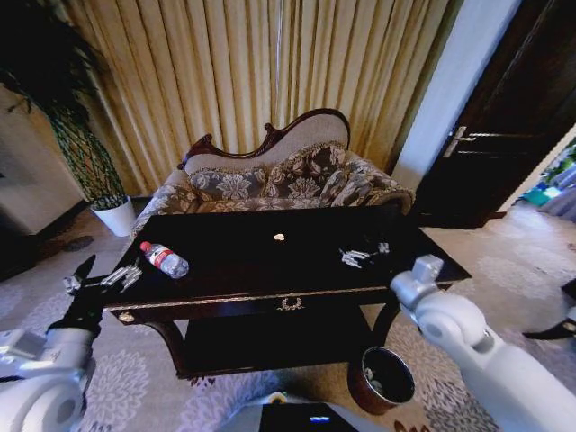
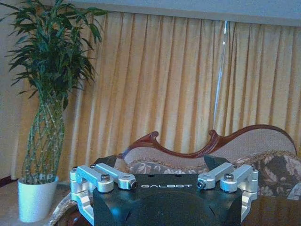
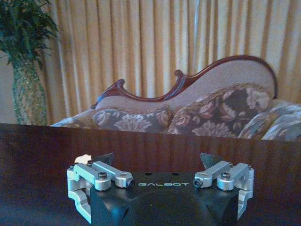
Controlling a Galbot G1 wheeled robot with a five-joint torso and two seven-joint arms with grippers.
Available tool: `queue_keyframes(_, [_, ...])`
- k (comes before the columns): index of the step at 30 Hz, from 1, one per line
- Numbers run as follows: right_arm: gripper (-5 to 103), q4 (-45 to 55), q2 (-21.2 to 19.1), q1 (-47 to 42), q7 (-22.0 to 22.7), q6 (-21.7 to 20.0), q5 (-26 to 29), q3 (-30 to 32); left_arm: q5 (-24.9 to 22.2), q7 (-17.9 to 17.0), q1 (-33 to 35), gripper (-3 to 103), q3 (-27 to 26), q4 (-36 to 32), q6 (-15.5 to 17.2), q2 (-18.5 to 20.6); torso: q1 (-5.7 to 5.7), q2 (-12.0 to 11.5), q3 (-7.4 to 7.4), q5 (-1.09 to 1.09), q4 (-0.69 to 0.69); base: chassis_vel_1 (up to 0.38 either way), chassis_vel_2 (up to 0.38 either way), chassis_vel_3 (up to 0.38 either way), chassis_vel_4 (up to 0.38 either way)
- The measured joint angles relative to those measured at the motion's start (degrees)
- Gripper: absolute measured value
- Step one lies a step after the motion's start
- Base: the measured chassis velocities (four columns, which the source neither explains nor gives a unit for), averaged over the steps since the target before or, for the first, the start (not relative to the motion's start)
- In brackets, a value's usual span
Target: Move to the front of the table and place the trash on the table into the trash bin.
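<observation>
At far left a plant (image 1: 76,144) in a white pot (image 1: 115,214) stands on the floor before the curtain (image 1: 261,72). The left pincer (image 1: 101,279) sits at the left end of the counter (image 1: 297,261), just beside its corner, well above the top. Its fingers are spread apart and grip nothing; in the left wrist view the left pincer (image 2: 163,167) points at the sofa back and the curtain, with both finger links (image 2: 103,178) swung wide.

Just right of that pincer the bottle (image 1: 164,259) lies on its side near the counter's front left edge, red cap toward the pot, apart from the fingers. Farther right, about mid-counter and toward the back, lies one paper scrap (image 1: 279,238), well apart from the bottle. Behind the counter stands the sofa (image 1: 279,180).

The right pincer (image 1: 363,255) hovers over the right part of the counter, released and empty. In the right wrist view the right pincer (image 3: 159,162) is low over the dark top, fingers wide, and a white scrap (image 3: 84,158) shows beside its finger tip; whether they touch I cannot tell.

The bin (image 1: 382,379) stands on the carpet below the counter's front right corner, by the curved leg, with something pale inside. A dark door (image 1: 504,117) closes the far right.
</observation>
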Motion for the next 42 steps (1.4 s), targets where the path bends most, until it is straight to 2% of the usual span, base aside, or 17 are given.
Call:
queue_keyframes(7, [100,-4.1,-1.6,9.8,-0.6,0.0,2.6,-8.2,1.3,-0.6,0.6,100,0.2,-0.1,0.0,-1.5,0.01,0.0,0.00,-0.01,0.00,0.000,0.000,0.000,0.000])
queue_keyframes(10, [100,-6.6,-1.6,18.4,-0.6,-0.3,3.4,-15.3,1.6,-0.8,1.4,100,-0.6,-0.1,0.1,-2.3,0.00,0.0,0.00,-0.03,0.02,0.000,0.000,0.000,0.000])
queue_keyframes(12, [100,-7.2,-1.5,20.1,-0.6,-0.3,3.6,-16.9,1.6,-0.9,1.6,100,-0.9,-0.1,0.1,-2.6,0.00,0.0,0.00,-0.01,0.02,0.000,0.000,0.000,0.000])
queue_keyframes(14, [100,-8.9,-1.1,25.1,-0.6,-0.5,4.4,-22.2,1.6,-0.9,2.2,100,-1.7,-0.1,0.1,-3.3,0.00,0.0,0.00,-0.02,0.00,0.000,0.000,0.000,0.000])
queue_keyframes(15, [100,-8.9,-1.1,25.1,-0.6,-0.5,4.4,-22.2,1.6,-0.9,2.2,100,-1.7,-0.1,0.1,-3.3,0.00,0.0,0.00,-0.02,0.00,0.000,0.000,0.000,0.000])
queue_keyframes(17, [100,-10.5,-0.1,29.2,-0.6,-1.0,4.8,-26.9,1.6,-1.0,2.4,100,-2.1,-0.1,0.0,-3.6,0.01,0.0,0.00,-0.01,0.00,0.000,0.000,0.000,0.000])
queue_keyframes(20, [100,-11.8,1.1,31.9,-0.6,-1.1,4.8,-29.8,1.6,-1.1,2.4,100,-2.2,-0.1,0.0,-3.7,0.00,0.0,0.00,-0.01,0.00,0.000,0.000,0.000,0.000])
queue_keyframes(23, [100,-14.8,3.8,38.6,1.3,-1.8,4.7,-35.6,1.7,-1.2,2.3,100,-2.0,0.0,0.0,-4.4,0.01,0.0,0.00,-0.03,0.01,0.000,0.000,0.000,0.000])
queue_keyframes(32, [100,-21.4,8.2,46.6,3.5,-4.1,3.4,-42.4,2.2,-1.2,2.3,100,-1.8,0.0,0.1,-5.3,0.01,0.0,0.01,-0.02,0.01,0.000,0.000,0.000,0.000])
queue_keyframes(42, [100,-23.6,11.5,48.3,4.6,-7.5,2.7,-46.2,2.2,-1.1,2.0,100,-1.5,0.0,0.6,-4.6,0.01,0.0,0.00,-0.02,0.00,0.000,0.000,0.000,0.000])
